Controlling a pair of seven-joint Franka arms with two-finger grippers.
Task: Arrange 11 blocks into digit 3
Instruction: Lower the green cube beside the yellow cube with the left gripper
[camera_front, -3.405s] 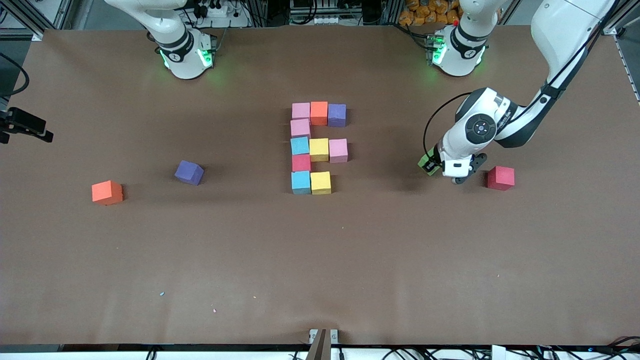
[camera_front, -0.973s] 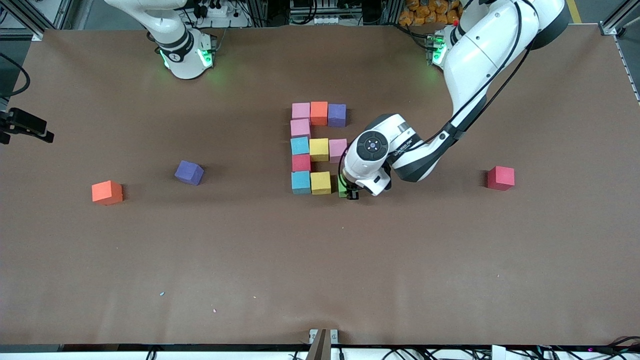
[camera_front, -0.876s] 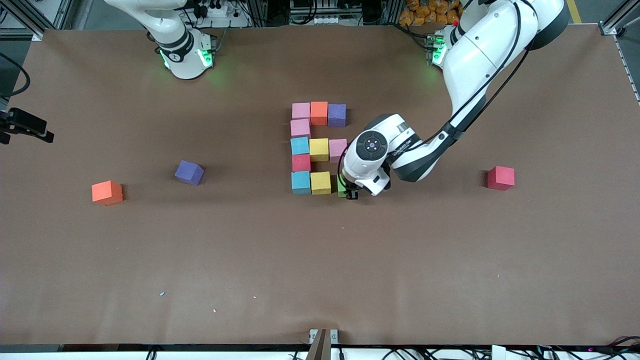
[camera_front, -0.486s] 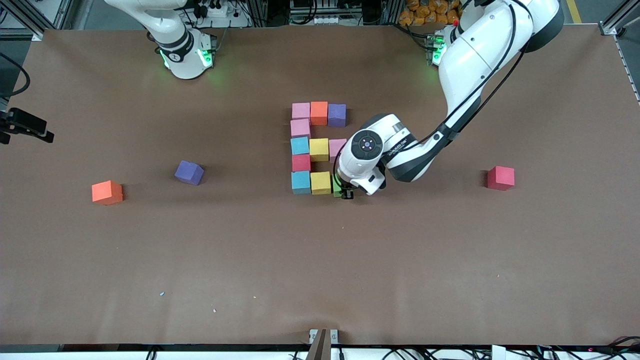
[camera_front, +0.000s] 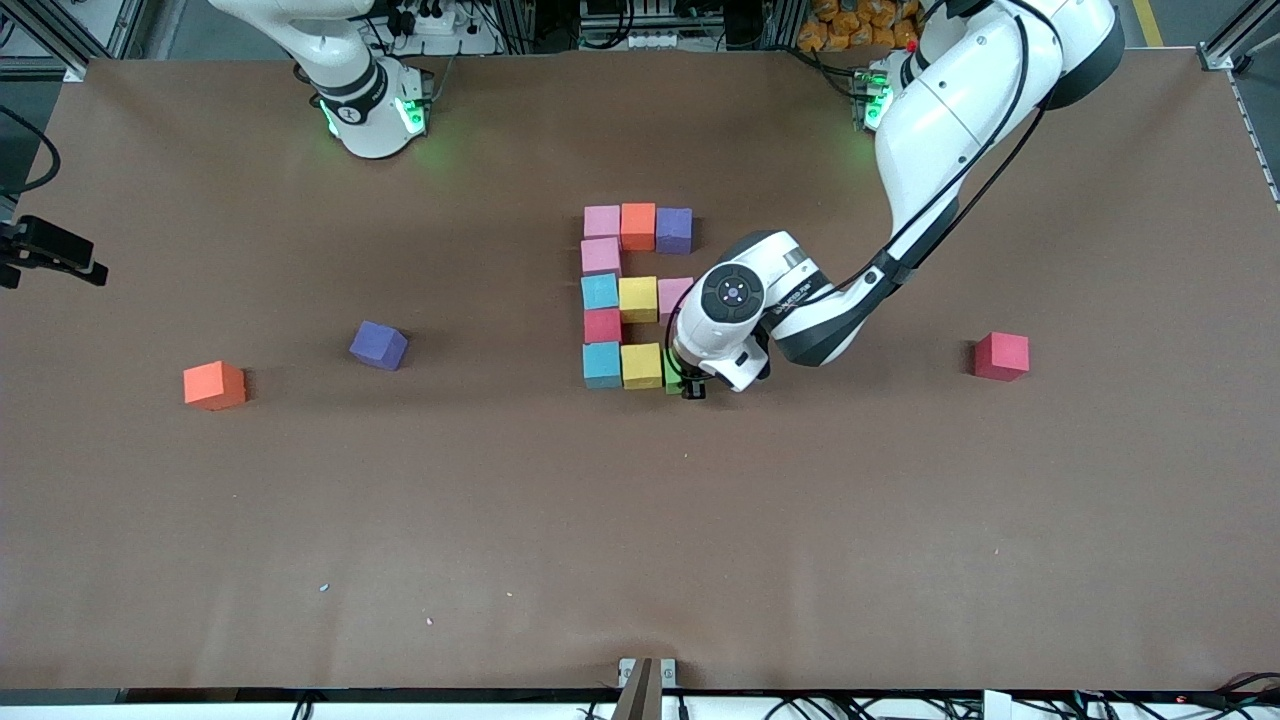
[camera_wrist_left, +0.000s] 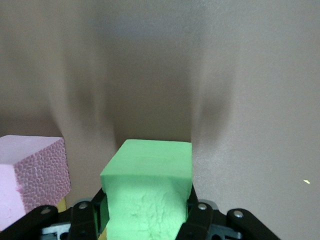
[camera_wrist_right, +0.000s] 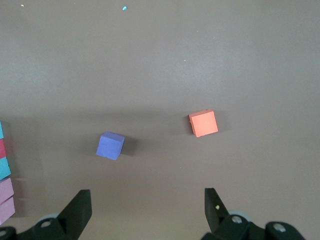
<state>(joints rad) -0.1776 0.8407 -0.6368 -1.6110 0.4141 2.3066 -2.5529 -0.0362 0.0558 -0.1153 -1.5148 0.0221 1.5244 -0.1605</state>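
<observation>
Sitting pinched in the left tool (camera_wrist_left: 145, 217), green block (camera_wrist_left: 147, 187) touches yellow block (camera_front: 641, 365).

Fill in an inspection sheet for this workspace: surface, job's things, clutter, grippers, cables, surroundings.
Surface: brown table, a few tiny specks.
Job's things: ten-block figure; green block in the left gripper, beside the yellow block.
Clutter: spare orange block and purple block toward the right arm's end; red block toward the left arm's end.
Grippers: left gripper shut on the green block at the figure's nearest row; right gripper open, waiting over the spare blocks.
Cables: black cable along the left arm.
Surroundings: metal frame, wiring past the table's edges.
</observation>
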